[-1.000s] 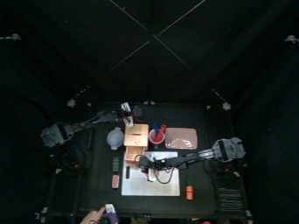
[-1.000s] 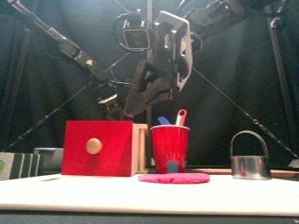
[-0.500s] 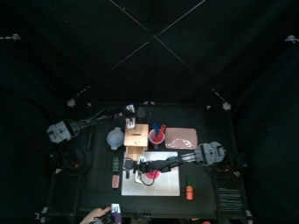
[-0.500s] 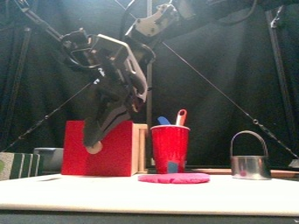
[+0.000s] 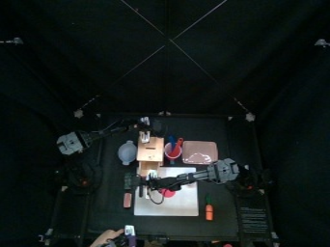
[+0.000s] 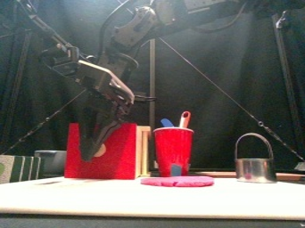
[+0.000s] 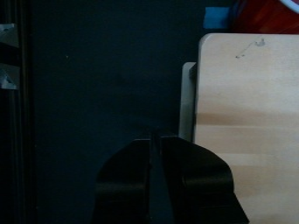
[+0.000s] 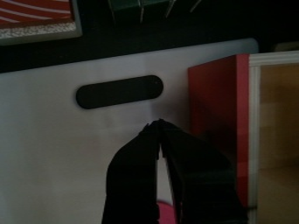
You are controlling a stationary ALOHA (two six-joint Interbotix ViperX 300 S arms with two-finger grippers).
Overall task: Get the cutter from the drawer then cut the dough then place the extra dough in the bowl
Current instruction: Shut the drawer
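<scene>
Black curtains [image 5: 77, 58] surround table [image 5: 230, 133] bearing cutting board [image 5: 180, 205], pink dough [image 6: 177, 181].

Cutter [image 6: 254, 166]: round metal ring, upright on the surface at the right, wire handle arched above it.
Dough [image 6: 177, 181]: flat pink disc, lying between drawer and cutter.
Drawer [image 6: 84, 165]: red front, facing forward.
Bowl [image 5: 126, 151]: blue-grey, beside the drawer's left.

Box [image 6: 116, 162] is pale wood w/ a red front. Cup [image 6: 173, 148] is red, w/ a blue knife [image 6: 167, 123] & a red knife [image 6: 185, 118]. Dough [image 6: 177, 181] is pink, board [image 5: 184, 199] white, cutter [image 6: 254, 168] shiny grey, tray [image 5: 200, 150] pink, bowl [image 5: 126, 151] blue-grey, table [image 5: 230, 135] black.
</scene>
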